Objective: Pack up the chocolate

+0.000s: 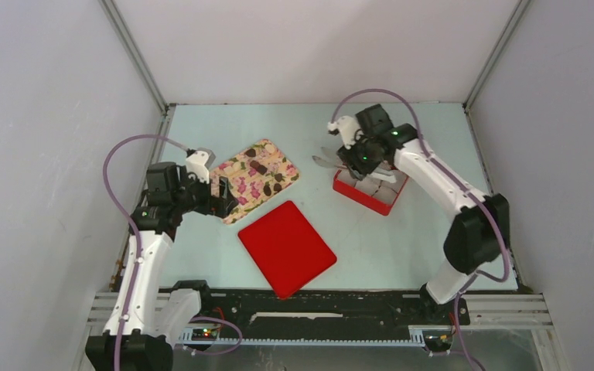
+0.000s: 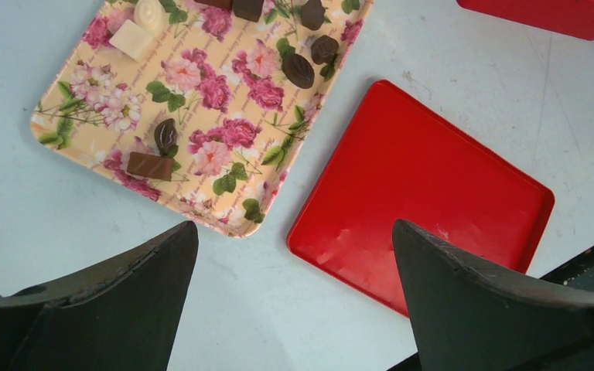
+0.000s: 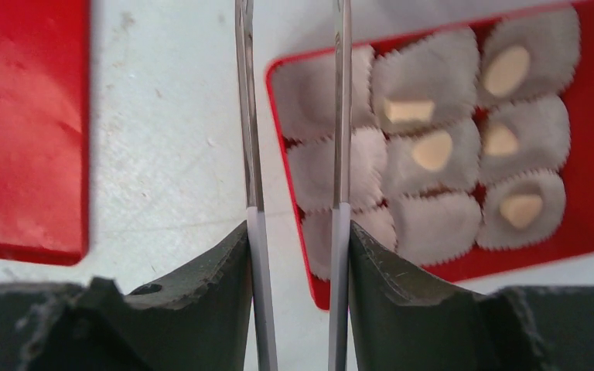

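Chocolate lies on the flowered tray (image 1: 241, 193): dark lumps (image 2: 298, 69), a brown bar (image 2: 149, 166) and pale pieces (image 2: 131, 39). More pale chocolate (image 3: 433, 149) sits in white paper cups inside the red box (image 3: 592, 154), where some cups (image 3: 325, 93) are empty. My right gripper (image 3: 297, 228) is shut on metal tongs (image 3: 245, 116), whose two arms reach past the box's left edge; their tips run out of the wrist view. My left gripper (image 2: 294, 226) is open and empty over the table, by the tray's near corner.
A flat red lid (image 1: 286, 247) lies between the tray and the arm bases, its corner close to the tray. The red box (image 1: 367, 193) stands to the right of the tray. Grey walls close in the table on three sides.
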Robot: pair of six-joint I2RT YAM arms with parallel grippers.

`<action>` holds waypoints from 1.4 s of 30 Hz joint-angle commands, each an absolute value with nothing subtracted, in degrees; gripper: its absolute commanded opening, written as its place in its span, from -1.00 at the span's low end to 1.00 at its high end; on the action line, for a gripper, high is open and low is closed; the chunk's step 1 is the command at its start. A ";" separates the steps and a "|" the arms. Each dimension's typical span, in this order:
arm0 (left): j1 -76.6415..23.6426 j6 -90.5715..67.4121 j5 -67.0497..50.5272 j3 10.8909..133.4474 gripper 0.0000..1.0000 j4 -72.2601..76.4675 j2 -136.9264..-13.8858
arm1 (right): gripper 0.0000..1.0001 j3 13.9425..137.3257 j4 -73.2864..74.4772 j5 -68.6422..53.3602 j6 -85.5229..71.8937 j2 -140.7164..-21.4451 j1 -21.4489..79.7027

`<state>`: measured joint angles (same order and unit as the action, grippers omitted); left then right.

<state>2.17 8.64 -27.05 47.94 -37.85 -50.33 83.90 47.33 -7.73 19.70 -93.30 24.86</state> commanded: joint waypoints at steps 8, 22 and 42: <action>4.97 8.83 -26.89 47.10 0.99 -36.58 -46.69 | -0.11 109.96 46.53 -13.31 17.84 -112.65 32.53; 8.29 7.78 -28.90 46.61 0.99 -36.33 -44.53 | -0.13 131.09 47.67 -6.91 16.56 -133.49 37.74; 8.35 7.70 -29.86 46.45 0.97 -35.62 -46.14 | -0.14 129.29 44.07 -6.11 17.17 -134.57 37.64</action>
